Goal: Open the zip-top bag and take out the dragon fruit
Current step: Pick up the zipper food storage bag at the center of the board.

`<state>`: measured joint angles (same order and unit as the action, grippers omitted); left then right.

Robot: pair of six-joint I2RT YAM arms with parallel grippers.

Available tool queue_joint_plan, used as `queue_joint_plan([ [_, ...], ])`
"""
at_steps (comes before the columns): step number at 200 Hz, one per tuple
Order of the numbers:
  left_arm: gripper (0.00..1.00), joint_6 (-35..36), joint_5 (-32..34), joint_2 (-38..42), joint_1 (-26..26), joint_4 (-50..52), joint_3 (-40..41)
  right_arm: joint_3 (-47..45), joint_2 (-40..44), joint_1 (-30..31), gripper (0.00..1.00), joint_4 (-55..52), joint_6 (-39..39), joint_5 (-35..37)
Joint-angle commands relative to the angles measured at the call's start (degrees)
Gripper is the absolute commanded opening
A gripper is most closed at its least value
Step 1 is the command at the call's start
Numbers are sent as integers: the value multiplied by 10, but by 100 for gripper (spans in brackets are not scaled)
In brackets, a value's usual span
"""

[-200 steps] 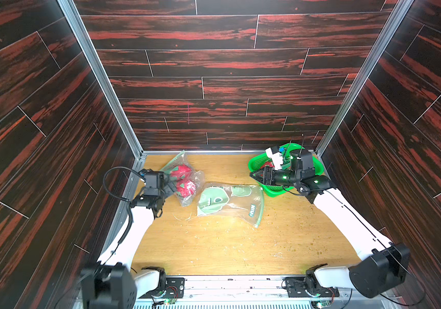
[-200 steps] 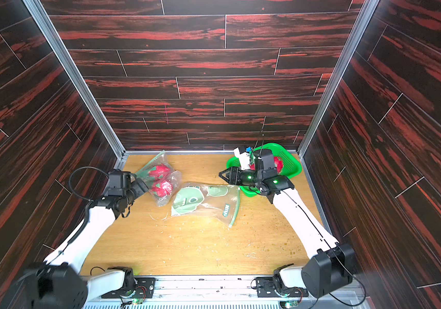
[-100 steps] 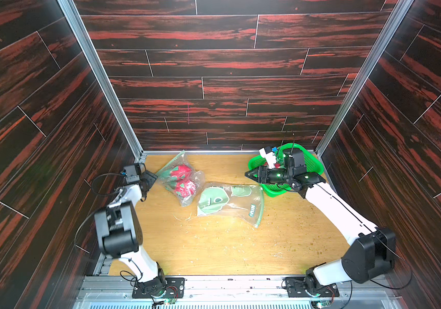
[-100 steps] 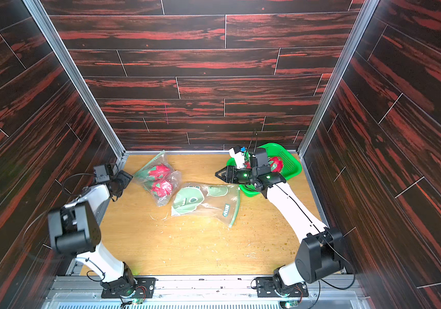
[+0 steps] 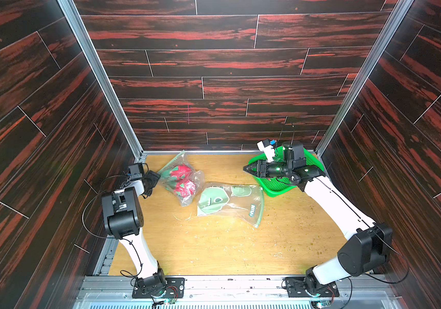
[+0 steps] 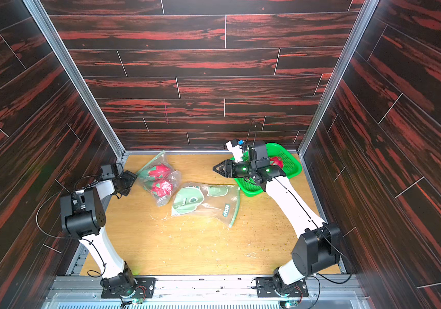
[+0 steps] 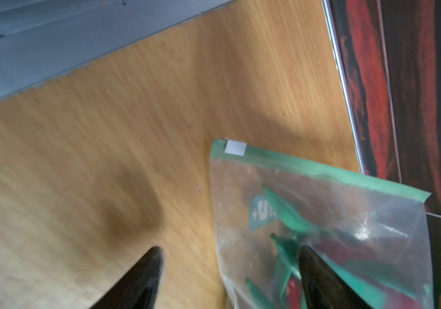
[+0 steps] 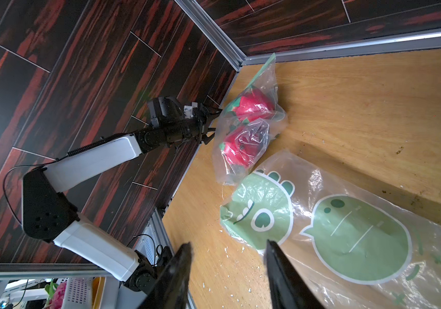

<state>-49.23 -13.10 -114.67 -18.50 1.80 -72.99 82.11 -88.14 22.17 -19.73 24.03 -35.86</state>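
The left gripper [image 7: 230, 248] is held spread at the zip-top bag [image 5: 179, 179] of dragon fruit [image 5: 181, 171], left of centre. The right gripper [image 8: 228, 243] is spread, empty

One wooden table [image 5: 214, 246], its surface scattered with small crumbs. Far left: one clear zip-top bag [image 5: 172, 167] with a green closure strip at its far end, containing two red-pink dragon fruit [image 5: 181, 171], green-scaled. The left gripper [image 5: 154, 177] is just beside the bag's left side. Centre: one flat clear bag [image 5: 231, 200] with green cartoon print, just beside the first. Far right: one green perforated basket [image 5: 277, 186], with the right gripper [image 5: 248, 169] over its left edge, pointing left.
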Motion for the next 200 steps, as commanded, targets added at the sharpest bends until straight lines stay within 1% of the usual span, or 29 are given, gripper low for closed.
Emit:
queue_joint_plan([
  [1, 83, -21, -8, -18, -3, -39, -14, 15, -7, 2, 49, -9, -11, -13],
  [28, 80, -41, -25, -38, -3, -82, -16, 18, -7, 2, 49, -10, -11, -15],
  [42, 79, -49, -26, -43, -4, -101, -15, 20, -7, 2, 49, -12, -12, -15],
  [81, 77, -70, -26, -62, -3, -132, -21, 21, -6, 2, 48, -15, -13, -13],
  [104, 74, -84, -30, -75, -2, -149, -21, 19, -7, 1, 48, -15, -12, -13],
  [125, 70, -90, -29, -69, -1, -170, -10, 18, -7, 2, 48, -14, -12, -12],
  [135, 64, -91, -27, -65, 0, -178, -5, 19, -8, 2, 48, -16, -12, -12],
  [146, 50, -93, -29, -58, 0, -193, 1, 20, -9, 2, 49, -15, -10, -13],
  [164, 31, -94, -32, -41, 3, -218, 9, 20, -9, 2, 49, -13, -9, -13],
  [185, 8, -69, -32, -13, 12, -228, 10, 22, -7, 2, 49, -17, -9, -11],
  [195, 0, -56, -32, 4, 17, -227, 10, 21, -6, 1, 48, -17, -10, -11],
  [200, 0, -51, -31, 14, 18, -227, 12, 21, -4, 1, 48, -17, -11, -10],
])
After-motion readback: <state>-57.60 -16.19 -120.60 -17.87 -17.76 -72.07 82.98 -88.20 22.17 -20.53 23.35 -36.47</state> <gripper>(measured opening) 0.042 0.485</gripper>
